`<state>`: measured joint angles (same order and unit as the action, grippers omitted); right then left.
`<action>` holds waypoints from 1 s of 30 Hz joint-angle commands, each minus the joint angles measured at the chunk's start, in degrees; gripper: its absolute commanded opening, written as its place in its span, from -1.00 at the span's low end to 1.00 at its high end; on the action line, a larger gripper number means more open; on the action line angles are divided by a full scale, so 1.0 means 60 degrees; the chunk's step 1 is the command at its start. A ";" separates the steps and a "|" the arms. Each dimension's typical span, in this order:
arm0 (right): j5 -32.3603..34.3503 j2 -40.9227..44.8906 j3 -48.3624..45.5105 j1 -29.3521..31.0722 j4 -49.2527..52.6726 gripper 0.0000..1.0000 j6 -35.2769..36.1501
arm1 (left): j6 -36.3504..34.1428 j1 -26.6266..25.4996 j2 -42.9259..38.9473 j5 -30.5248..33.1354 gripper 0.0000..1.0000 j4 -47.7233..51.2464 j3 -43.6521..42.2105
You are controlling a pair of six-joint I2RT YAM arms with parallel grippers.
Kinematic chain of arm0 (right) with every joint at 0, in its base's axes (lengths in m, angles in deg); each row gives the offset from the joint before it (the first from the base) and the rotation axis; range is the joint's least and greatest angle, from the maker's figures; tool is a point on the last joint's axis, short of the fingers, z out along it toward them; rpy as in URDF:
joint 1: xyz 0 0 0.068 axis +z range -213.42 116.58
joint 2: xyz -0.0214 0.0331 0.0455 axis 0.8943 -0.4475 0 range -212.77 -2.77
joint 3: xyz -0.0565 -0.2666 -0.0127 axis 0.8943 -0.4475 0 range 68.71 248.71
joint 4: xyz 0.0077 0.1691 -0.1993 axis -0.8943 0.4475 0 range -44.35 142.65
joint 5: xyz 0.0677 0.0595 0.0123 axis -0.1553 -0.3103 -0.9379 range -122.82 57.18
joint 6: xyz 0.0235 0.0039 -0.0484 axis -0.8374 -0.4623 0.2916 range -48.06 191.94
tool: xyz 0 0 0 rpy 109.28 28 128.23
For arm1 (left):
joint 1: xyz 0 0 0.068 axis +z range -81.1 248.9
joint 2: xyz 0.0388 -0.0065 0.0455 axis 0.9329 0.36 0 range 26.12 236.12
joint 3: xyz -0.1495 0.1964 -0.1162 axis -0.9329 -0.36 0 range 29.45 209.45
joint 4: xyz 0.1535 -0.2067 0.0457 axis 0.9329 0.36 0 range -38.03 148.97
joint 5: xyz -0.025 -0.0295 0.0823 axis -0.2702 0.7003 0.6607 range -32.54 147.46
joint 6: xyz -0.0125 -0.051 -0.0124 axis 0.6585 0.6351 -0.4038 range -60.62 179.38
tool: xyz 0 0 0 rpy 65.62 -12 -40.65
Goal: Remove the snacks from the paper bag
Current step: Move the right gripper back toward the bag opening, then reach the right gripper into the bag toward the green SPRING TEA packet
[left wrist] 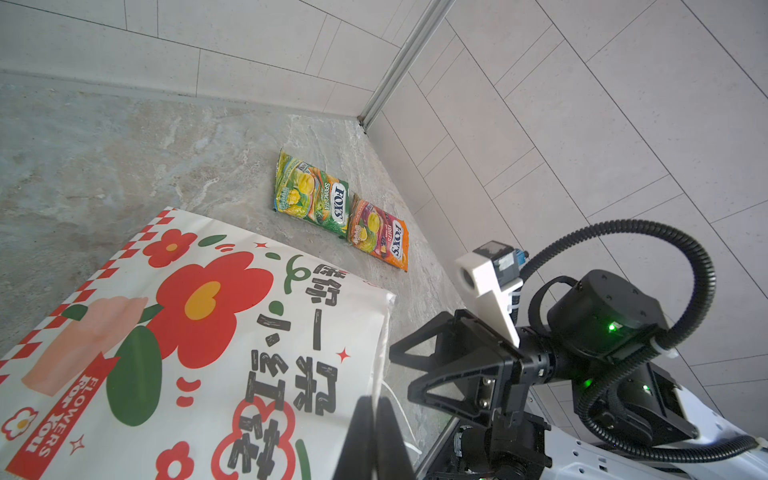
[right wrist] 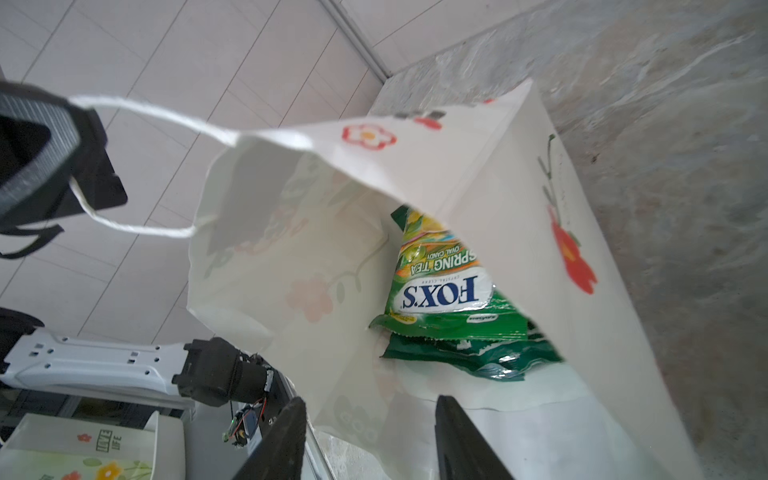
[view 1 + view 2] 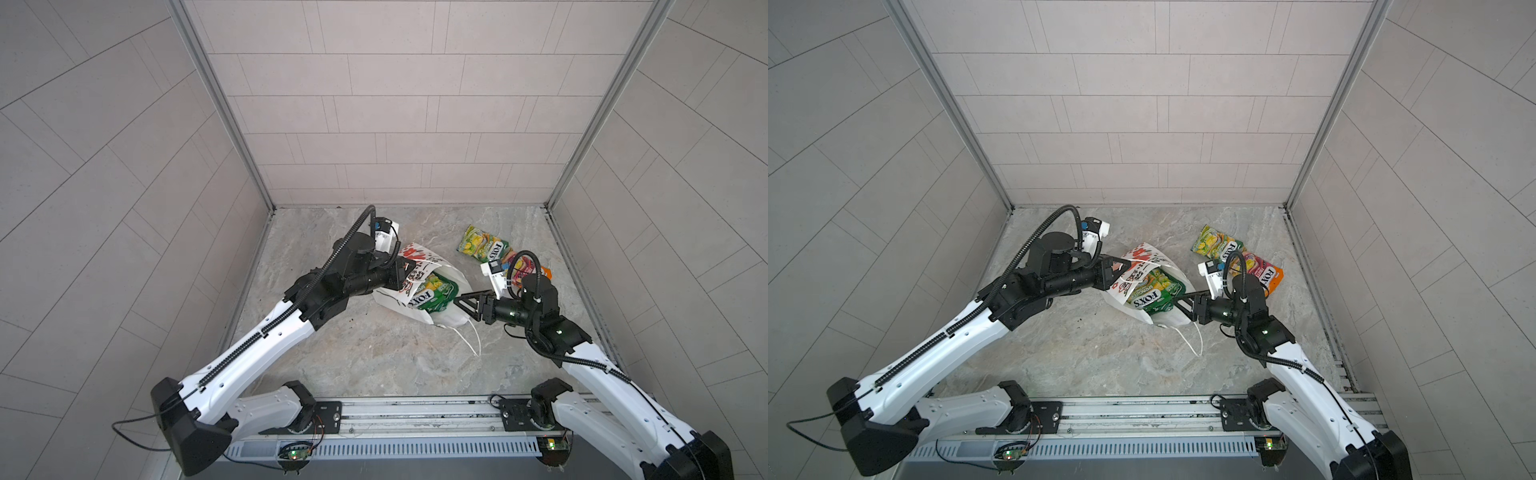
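Paper bag [image 1: 199, 332] says "FLOWERS FOR YOU", "FOX'S SPRING TEA" packet [image 2: 440, 286] inside; left gripper [image 1: 376, 411] jaws pinch the bag, right gripper [image 2: 370, 403] jaws spread.

The paper bag [image 3: 386, 297] lay on its side on the bench [image 3: 374, 365] between the two hands, its closed end at the left hand [image 3: 403, 276] and its mouth just before the right hand [image 3: 457, 301]. Inside, near the mouth, a FOX'S packet [image 3: 432, 295] lay on a larger packet [image 2: 478, 361]. Beyond the right hand's wrist, toward the back wall, a second FOX'S packet [image 3: 482, 247] and a third small packet [image 3: 1264, 272] lay touching each other on the bench.
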<state>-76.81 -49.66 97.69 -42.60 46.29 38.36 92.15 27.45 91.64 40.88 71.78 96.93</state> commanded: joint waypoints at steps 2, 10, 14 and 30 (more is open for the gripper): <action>0.0808 -0.0209 -0.0039 0.0915 -0.0310 -0.07 0.0648 | 0.0104 -0.0033 -0.0226 -0.0108 -1.00 -0.0386 0.0108; 0.2524 -0.1323 0.0309 0.2275 0.0168 -0.27 0.1572 | 0.0150 -0.0035 -0.0124 -0.0272 -1.00 -0.0395 0.0180; 0.3377 -0.1791 0.0515 0.2620 0.0345 -0.34 0.1740 | 0.0144 -0.0035 -0.0107 -0.0323 -1.00 -0.0387 0.0205; 0.6152 -0.3117 0.1322 0.3520 0.1050 -0.43 0.2068 | 0.0104 -0.0035 0.0010 -0.0544 -1.00 -0.0380 0.0240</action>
<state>-45.07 -67.45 103.02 -21.81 50.97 50.36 93.00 27.45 92.08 38.15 71.48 96.93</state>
